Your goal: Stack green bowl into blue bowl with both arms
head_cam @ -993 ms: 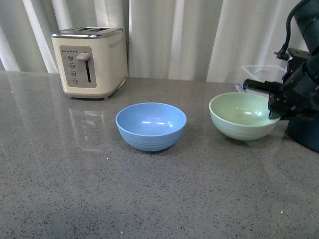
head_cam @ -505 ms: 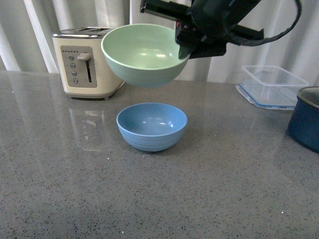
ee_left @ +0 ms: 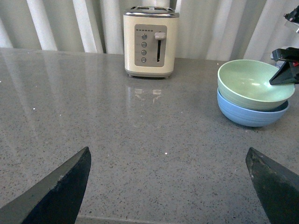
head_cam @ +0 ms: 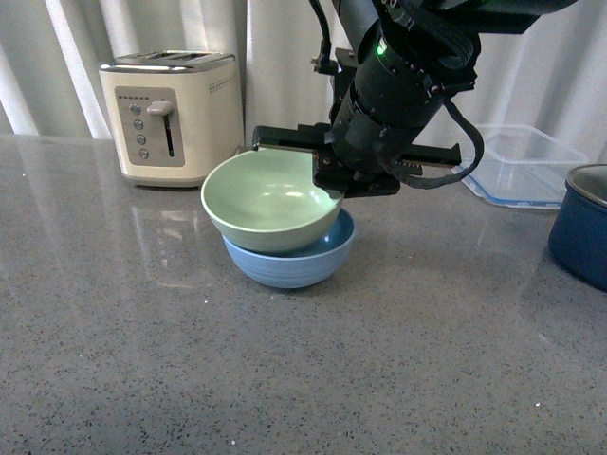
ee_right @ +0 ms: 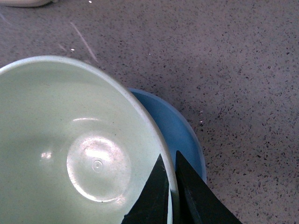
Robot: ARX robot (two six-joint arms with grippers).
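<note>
**Right gripper.** My right gripper (ee_right: 171, 164) pinches the rim of the pale mint-green round matte bowl (head_cam: 268, 197). One finger is inside the wall and one outside, drawn close together on it.

**Bowls.** The green bowl sits inside the light sky-blue round ridged bowl (head_cam: 296, 263), just below this gripper. It is off-centre, so a crescent of blue rim shows on the gripper's side.

**Left gripper.** My left gripper (ee_left: 167, 150) is spread wide over the grey speckled stone countertop (head_cam: 142, 360). It is well apart from both bowls, which lie ahead of it towards its right finger.

**Surroundings.** A cream two-slot toaster (head_cam: 171, 116) stands ahead of the left gripper. A clear plastic container (head_cam: 526, 163) and a dark navy metal-rimmed pot (head_cam: 580, 227) lie on my right gripper's outer side.
</note>
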